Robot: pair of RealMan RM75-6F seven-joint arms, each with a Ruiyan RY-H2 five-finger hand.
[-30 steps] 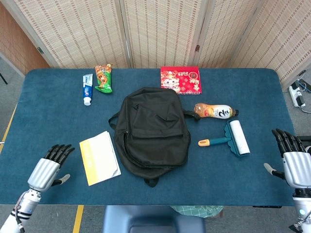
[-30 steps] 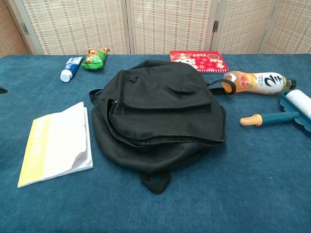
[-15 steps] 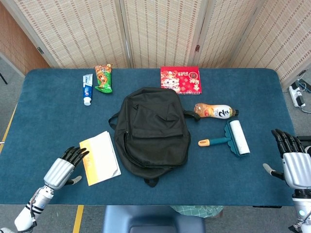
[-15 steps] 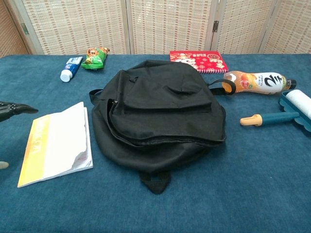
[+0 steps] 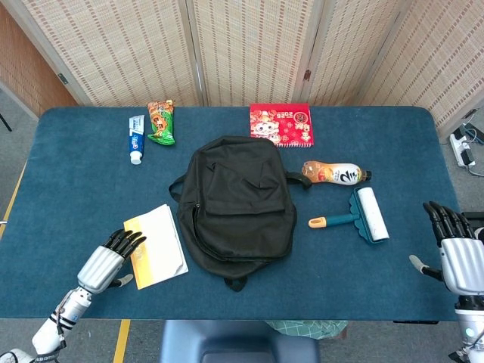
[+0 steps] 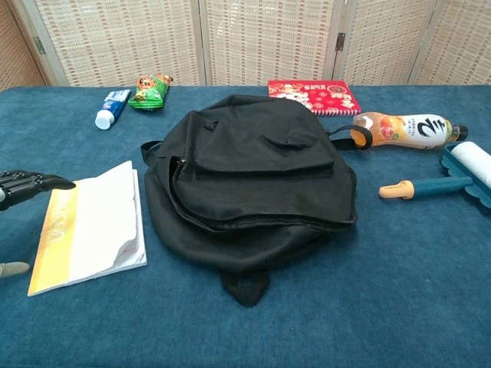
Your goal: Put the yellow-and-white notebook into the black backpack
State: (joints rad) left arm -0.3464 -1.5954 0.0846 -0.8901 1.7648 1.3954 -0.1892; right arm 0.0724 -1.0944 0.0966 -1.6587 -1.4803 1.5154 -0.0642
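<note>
- Head view: the flat yellow-and-white paper notebook lies on the blue cloth-covered counter, just left of the soft black fabric backpack and touching or nearly touching its edge.
- The notebook's long axis runs roughly from the near edge toward the far edge, tilted a little, with the yellow spine strip on its left.
- The left hand sits at the notebook's near-left corner, fingers extended and apart, tips at or over the yellow strip; it holds nothing.
- The right hand rests well apart at the counter's right edge, fingers spread and empty, so the left hand is plainly the nearer one.
- Chest view: only the dark fingers and pale thumb tip of the left hand enter at the left border, reaching toward the notebook; whether they touch it cannot be told.
- The backpack lies flat, and its zipper looks open, so it probably needs no opening.
- Woven folding screens stand behind the counter.
</note>
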